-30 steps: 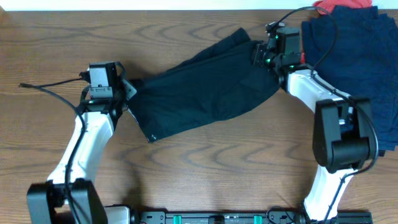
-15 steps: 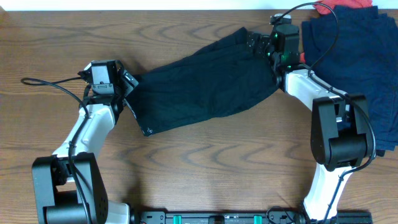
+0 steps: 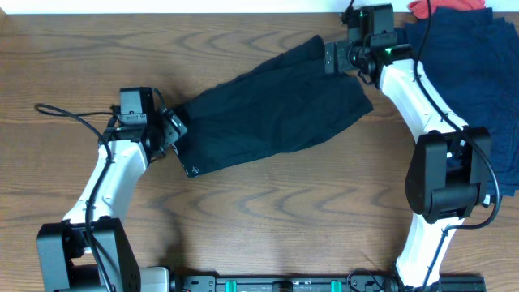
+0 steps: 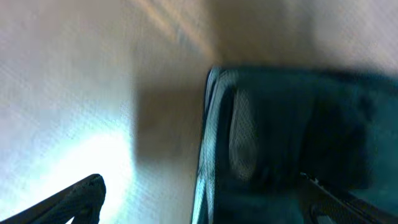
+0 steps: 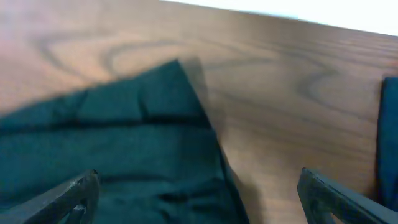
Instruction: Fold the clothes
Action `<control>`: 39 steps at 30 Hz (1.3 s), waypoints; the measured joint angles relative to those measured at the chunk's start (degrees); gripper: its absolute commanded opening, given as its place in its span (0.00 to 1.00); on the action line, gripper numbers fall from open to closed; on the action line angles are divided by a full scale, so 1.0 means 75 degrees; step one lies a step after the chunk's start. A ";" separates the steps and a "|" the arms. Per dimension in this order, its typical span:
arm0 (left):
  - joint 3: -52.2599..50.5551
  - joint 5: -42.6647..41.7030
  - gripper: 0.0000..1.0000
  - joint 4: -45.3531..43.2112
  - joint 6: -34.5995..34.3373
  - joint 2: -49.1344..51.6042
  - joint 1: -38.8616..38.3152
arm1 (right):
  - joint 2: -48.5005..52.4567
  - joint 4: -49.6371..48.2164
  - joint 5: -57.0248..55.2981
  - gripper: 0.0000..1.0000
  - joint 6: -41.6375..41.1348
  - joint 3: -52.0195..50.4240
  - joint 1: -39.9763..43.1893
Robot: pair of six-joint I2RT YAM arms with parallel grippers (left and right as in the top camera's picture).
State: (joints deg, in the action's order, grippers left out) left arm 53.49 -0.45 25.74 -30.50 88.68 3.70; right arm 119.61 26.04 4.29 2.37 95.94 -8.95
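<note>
The clothes, black shorts [image 3: 272, 109], lie spread in a slanted band across the table's middle. My left gripper [image 3: 172, 130] stands open at their lower left end. In the left wrist view the edge of the shorts runs between the spread fingertips [image 4: 81, 193], nothing pinched. At the shorts' upper right corner my right gripper [image 3: 332, 58] is open. The right wrist view shows black fabric [image 5: 124, 143] under the wide-apart fingertips [image 5: 68, 193] and bare wood beside it.
A pile of navy garments [image 3: 478, 73] covers the table's right side, with a red-orange garment [image 3: 442, 6] at its far edge. A black cable [image 3: 65, 115] loops in the air beside my left arm. The table's far edge is just behind the right gripper.
Both grippers have opened and let go of the shorts, which now lie flat. The right gripper has drawn back toward the far edge; the left has shifted slightly.
</note>
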 measured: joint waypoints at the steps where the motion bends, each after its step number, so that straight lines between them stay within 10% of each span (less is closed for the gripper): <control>1: 0.0000 -0.0067 0.98 0.0172 0.0061 0.0003 0.0000 | 0.0003 0.0221 0.0003 0.99 0.0163 -0.0003 0.0000; 11: 0.0271 -0.0146 0.98 0.0801 0.0460 -0.0041 0.0210 | 0.0012 0.1186 0.0117 0.97 0.0965 -0.0003 -0.0050; 21: 0.0781 -0.0265 0.98 0.1658 0.0629 -0.0219 0.0242 | 0.0772 0.1311 0.0230 0.41 0.1402 -0.0003 -0.0169; 39: 0.0781 -0.0321 0.98 0.1754 0.0912 -0.0219 0.0242 | 0.1268 0.3319 0.0309 0.14 -0.0615 0.0245 -0.0187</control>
State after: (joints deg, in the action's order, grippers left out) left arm 59.35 -2.85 38.89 -23.66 87.05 5.52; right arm 129.12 50.94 6.61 -2.24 97.78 -10.35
